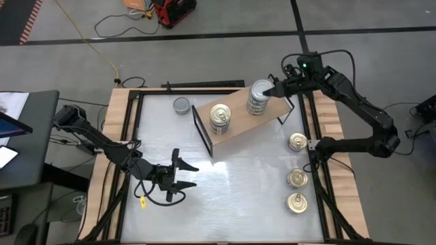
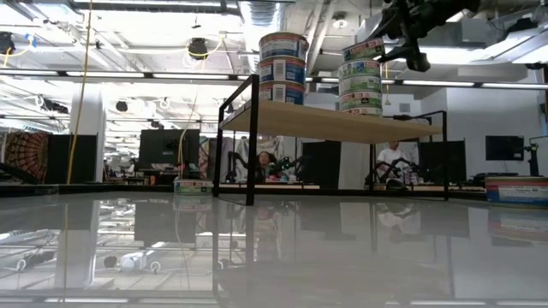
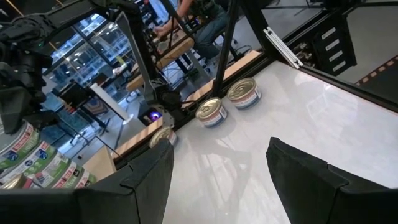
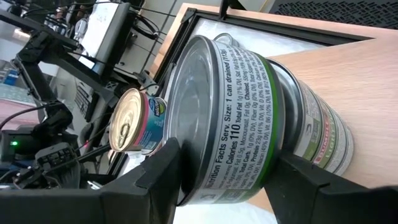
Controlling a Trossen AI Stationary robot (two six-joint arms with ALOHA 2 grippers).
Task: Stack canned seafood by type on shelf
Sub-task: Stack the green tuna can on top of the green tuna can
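Note:
The shelf (image 1: 238, 131) holds two stacks of tins: a gold-lidded stack (image 1: 219, 118) with blue labels and a grey-topped stack (image 1: 257, 99) with green labels. My right gripper (image 1: 271, 89) is at the top of the green stack, shut on its uppermost tin (image 4: 217, 112). In the low view that tin (image 2: 364, 48) sits slightly tilted on the stack. My left gripper (image 1: 185, 175) hangs open over the near left of the table, touching nothing. One grey-topped tin (image 1: 181, 105) stands on the table by the shelf's left end. Three gold-lidded tins (image 1: 297, 178) stand along the right side. My right gripper pinches the top green-label tin by its flat faces, one finger (image 4: 158, 180) on its top and one at its bottom. The fingers come in slanting down from the table's right, across the tin. The tin lies on top of the green stack (image 2: 360, 85), a little tilted; whether its bottom has lifted off I cannot tell.
The shelf stands on a thin black frame (image 1: 203, 133), its board slanting across the table's far middle. Wooden rails (image 1: 116, 136) and black bars edge the white tabletop. The middle and near part of the table (image 1: 238, 190) is bare. Beyond the far edge, cables and a red tool lie on the floor.

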